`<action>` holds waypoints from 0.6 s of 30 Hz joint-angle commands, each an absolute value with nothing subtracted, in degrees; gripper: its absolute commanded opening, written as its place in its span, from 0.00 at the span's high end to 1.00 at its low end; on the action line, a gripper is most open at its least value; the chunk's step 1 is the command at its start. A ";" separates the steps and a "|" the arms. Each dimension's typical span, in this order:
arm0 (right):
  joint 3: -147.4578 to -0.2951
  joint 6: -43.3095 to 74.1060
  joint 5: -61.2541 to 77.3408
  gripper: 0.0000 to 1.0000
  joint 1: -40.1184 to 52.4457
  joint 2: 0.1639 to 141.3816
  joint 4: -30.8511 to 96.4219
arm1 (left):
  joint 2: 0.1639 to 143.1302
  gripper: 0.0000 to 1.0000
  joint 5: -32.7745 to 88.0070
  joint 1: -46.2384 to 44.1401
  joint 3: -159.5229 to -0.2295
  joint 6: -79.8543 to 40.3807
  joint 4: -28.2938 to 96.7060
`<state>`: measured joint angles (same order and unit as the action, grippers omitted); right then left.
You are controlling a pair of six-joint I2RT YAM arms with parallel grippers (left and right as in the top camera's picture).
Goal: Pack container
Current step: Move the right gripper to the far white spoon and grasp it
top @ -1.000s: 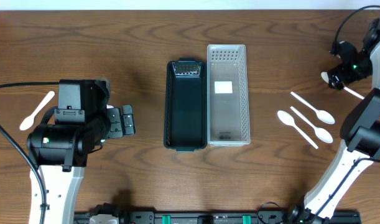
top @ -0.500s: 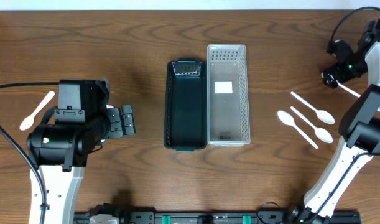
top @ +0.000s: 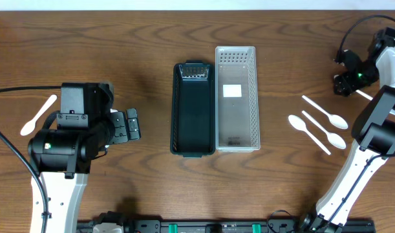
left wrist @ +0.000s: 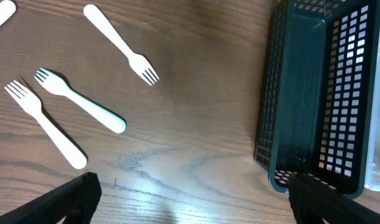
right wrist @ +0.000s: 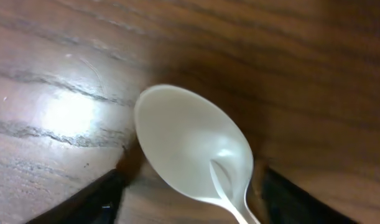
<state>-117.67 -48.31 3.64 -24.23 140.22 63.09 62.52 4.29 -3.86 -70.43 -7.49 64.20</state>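
Overhead: a white plastic spoon (top: 364, 95) lies on the bench (top: 119, 39), its bowl under the right jaws. Left wrist: the left jaws stand wide, holding nothing. Right wrist: the glossy oval bowl of the spoon (right wrist: 190, 143) lies between the right jaws, which are half open around it.

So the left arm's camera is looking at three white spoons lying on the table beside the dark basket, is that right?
Not quite. Those three are forks, not spoons: the left wrist view shows the prongs on each one. The rest holds: they are white and lie on the table beside the dark basket.
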 commanded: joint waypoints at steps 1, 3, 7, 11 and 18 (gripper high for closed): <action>-117.43 -47.03 4.12 0.40 -25.04 141.40 63.51 | 62.48 0.02 3.86 -3.95 -71.22 -7.62 64.42; -117.43 -45.60 4.12 0.47 -25.12 141.40 63.59 | 62.48 0.02 3.86 -3.95 -71.22 -7.62 64.42; -117.43 -43.72 4.12 0.59 -25.21 141.40 63.68 | 62.48 0.01 3.86 -3.95 -71.22 -7.62 64.42; -117.43 -43.00 4.16 0.67 -25.21 141.40 63.68 | 62.48 0.02 3.86 -3.95 -71.22 -7.62 64.42; -117.43 -41.78 6.13 0.76 -25.21 141.40 63.64 | 62.48 0.02 3.86 -3.95 -71.22 -7.62 64.42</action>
